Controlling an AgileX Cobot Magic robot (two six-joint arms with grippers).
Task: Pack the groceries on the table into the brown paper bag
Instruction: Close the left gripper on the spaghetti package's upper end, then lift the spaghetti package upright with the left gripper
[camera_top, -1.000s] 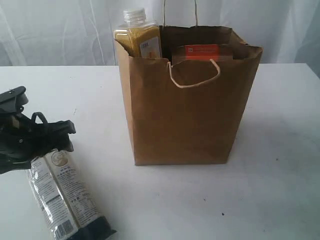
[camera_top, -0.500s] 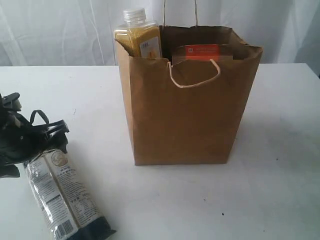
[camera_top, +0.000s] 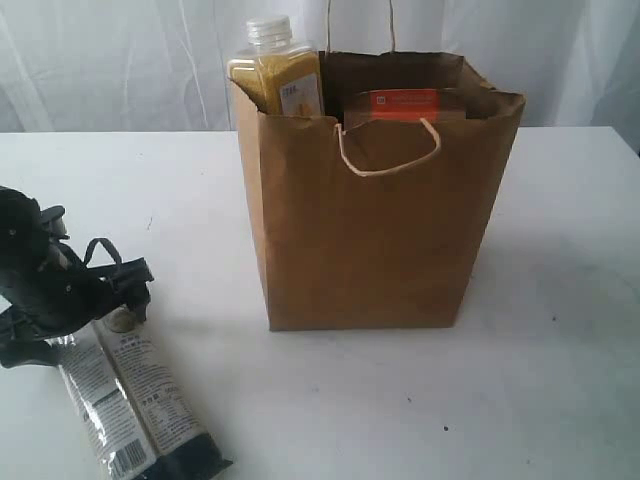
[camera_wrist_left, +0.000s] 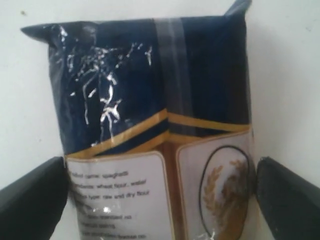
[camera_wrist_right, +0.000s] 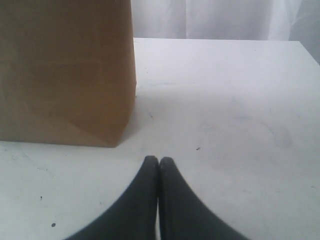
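The long clear-and-navy noodle packet (camera_top: 130, 400) lies flat on the white table (camera_top: 560, 330) at the front left. My left gripper (camera_top: 98, 308) is low over its far end, open, with one finger on each side of the packet (camera_wrist_left: 160, 125) and nothing pinched. The tall brown paper bag (camera_top: 370, 230) stands upright in the middle. The yellow-grain bottle (camera_top: 275, 75) and the orange-labelled pouch (camera_top: 405, 102) stick out of its top. My right gripper (camera_wrist_right: 159, 162) is shut and empty above bare table, well away from the bag (camera_wrist_right: 65, 70).
White curtains hang behind the table. The bag's white cord handles (camera_top: 388, 160) droop over its front and rise at the back. A few dark specks (camera_top: 446, 428) dot the tabletop.
My left gripper has come down over the far end of the noodle packet. The bag and its contents have not moved.
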